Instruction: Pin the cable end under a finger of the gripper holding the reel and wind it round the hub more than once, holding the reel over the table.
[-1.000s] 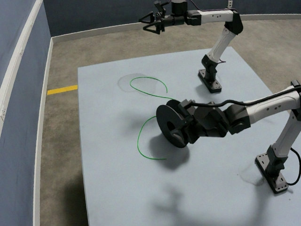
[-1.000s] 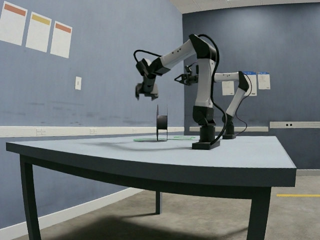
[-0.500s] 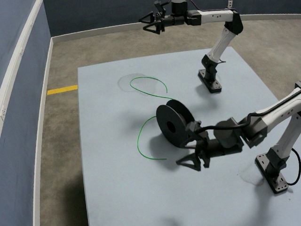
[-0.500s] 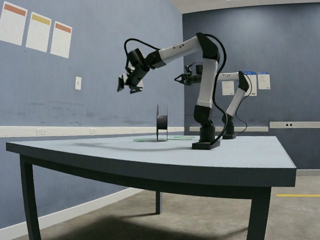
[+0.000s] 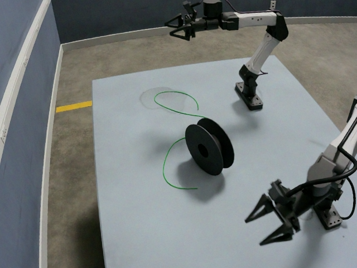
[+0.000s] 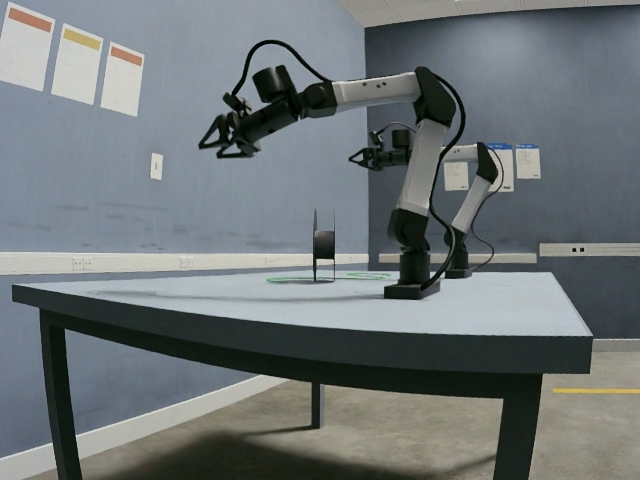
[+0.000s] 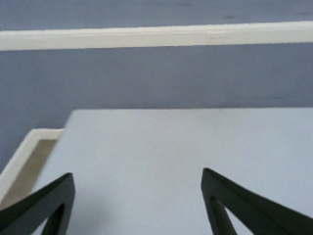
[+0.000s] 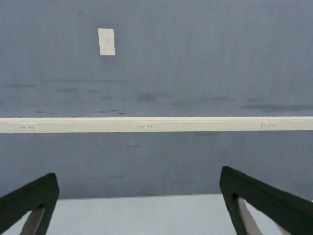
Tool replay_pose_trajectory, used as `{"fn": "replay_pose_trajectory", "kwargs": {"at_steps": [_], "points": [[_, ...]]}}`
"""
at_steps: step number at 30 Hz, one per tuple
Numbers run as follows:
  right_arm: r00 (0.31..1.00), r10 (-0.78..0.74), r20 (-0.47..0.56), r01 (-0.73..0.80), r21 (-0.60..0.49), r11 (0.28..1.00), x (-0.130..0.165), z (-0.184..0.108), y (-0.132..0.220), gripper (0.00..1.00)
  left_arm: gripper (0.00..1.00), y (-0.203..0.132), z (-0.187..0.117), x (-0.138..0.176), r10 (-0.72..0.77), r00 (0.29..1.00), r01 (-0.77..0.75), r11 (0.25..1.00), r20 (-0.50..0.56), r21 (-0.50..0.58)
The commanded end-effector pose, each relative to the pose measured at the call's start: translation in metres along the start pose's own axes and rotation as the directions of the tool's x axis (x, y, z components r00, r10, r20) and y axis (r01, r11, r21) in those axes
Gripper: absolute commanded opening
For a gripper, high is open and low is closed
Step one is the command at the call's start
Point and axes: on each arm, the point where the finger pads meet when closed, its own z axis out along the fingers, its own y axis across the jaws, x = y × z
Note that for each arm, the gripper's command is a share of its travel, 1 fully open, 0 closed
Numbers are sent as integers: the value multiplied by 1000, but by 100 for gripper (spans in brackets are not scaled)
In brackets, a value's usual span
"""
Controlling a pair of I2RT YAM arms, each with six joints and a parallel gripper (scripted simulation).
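Currently, a pale blue table is standing before blue-gray walls; the left gripper is gaping widely, the right fully, both holding nothing; the black reel is standing upright on the tabletop, well apart from both; green cable is trailing beside it.
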Motion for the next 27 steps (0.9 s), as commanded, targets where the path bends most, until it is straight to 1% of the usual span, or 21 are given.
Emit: {"fn": "replay_pose_trajectory", "kwargs": {"at_steps": [1,6,11,13,14,20,27], "points": [[1000,11,25,-11,5,1000,-5,0,-2,100,75,55,-27,-8,-52,997,61,982,57,-181],[1000,11,25,-11,5,1000,-5,0,-2,100,75,123,-71,-1,-111,989,142,908,101,-394],[1000,11,25,-11,5,1000,-5,0,-2,100,75,178,-124,7,-148,977,211,790,155,-576],[1000,11,25,-11,5,1000,-5,0,-2,100,75,178,-124,7,-148,977,211,790,155,-576],[1000,11,25,-11,5,1000,-5,0,-2,100,75,188,-133,11,-159,974,225,765,162,-603],[1000,11,25,-11,5,1000,-5,0,-2,100,75,230,-203,19,-162,958,285,587,235,-758],[1000,11,25,-11,5,1000,-5,0,-2,100,75,256,-273,33,-152,943,332,390,295,-859]]}}
